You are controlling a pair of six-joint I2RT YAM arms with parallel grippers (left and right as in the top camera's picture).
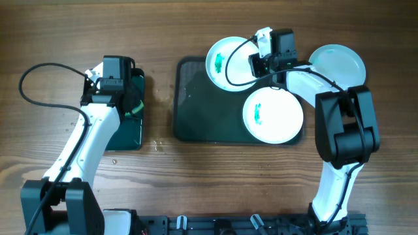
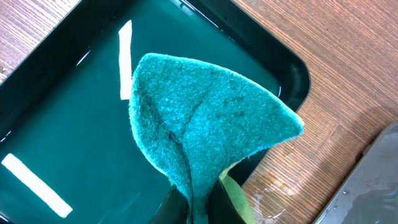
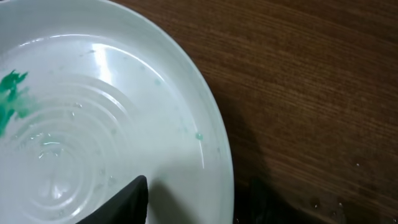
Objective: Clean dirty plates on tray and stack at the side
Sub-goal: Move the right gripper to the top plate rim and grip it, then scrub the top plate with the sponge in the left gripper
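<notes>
Three white plates show in the overhead view. One with a green smear (image 1: 228, 62) lies over the far edge of the large dark tray (image 1: 202, 111). A second smeared plate (image 1: 273, 114) lies on the tray's right part. A faintly bluish plate (image 1: 337, 64) lies on the table to the right of the tray. My right gripper (image 1: 256, 64) is open at the right rim of the first plate (image 3: 93, 124), one finger (image 3: 124, 199) inside and the other outside the rim. My left gripper (image 2: 202, 208) is shut on a teal and green cloth (image 2: 205, 118), held above the small black tray (image 2: 62, 124).
The small black tray (image 1: 127, 134) sits left of the large tray with a strip of wood table between them. Water drops lie on the table near the large tray's front left corner (image 1: 157, 145). Cables run along both arms.
</notes>
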